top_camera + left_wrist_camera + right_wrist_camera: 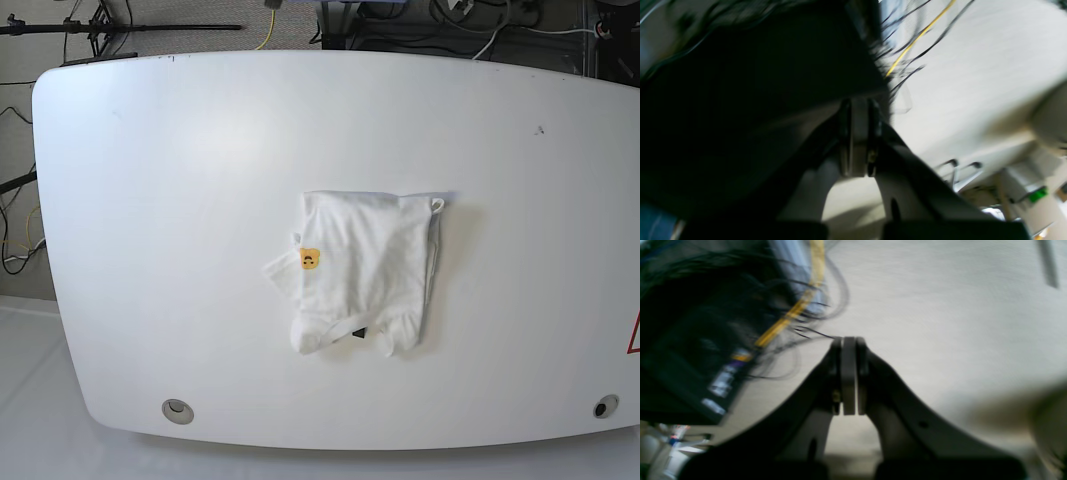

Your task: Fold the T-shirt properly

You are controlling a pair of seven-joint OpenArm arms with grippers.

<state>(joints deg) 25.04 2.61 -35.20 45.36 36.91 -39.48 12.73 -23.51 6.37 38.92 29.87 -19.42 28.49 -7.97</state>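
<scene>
1. The folded white cotton T-shirt [362, 270] lies near the middle of the broad white table [180, 200].
2. The left gripper [858, 133] is closed on nothing.
3. The right gripper [849, 373] is likewise closed and empty; both wrist views are blurred and seemingly well away from the shirt.

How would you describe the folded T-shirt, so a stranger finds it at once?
Look at the large white table. Slightly right of its centre lies the T-shirt, a folded white bundle. A small orange bear face on its left edge marks it out.
</scene>
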